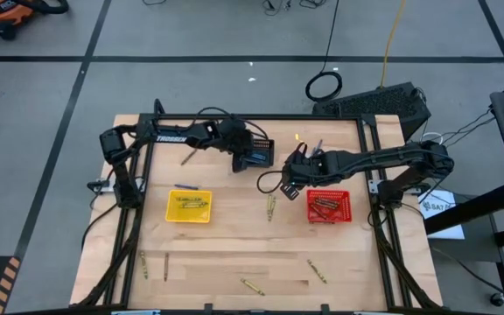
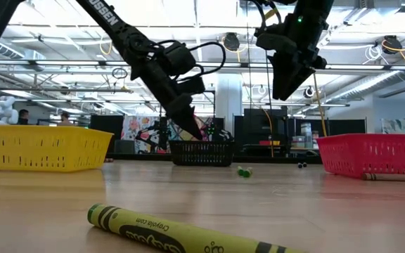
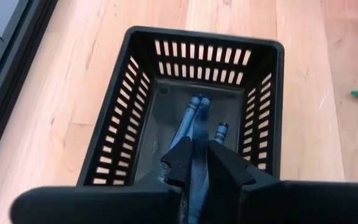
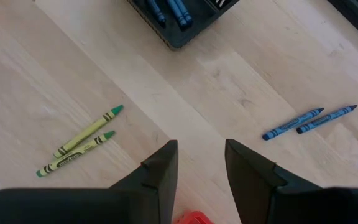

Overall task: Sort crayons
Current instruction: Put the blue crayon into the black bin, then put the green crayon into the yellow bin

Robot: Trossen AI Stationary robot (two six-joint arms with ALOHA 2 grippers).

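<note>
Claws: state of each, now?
Left claw: shut on a blue crayon, over the black basket.
Right claw: open, empty, above bare table.

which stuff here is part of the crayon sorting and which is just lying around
Part of the job:
- left gripper, shut on a blue crayon over the black basket
- right gripper, open, empty
- green, blue and brown crayons on the table
- yellow basket, red basket

Just lying about:
- cable loop on the floor
</note>
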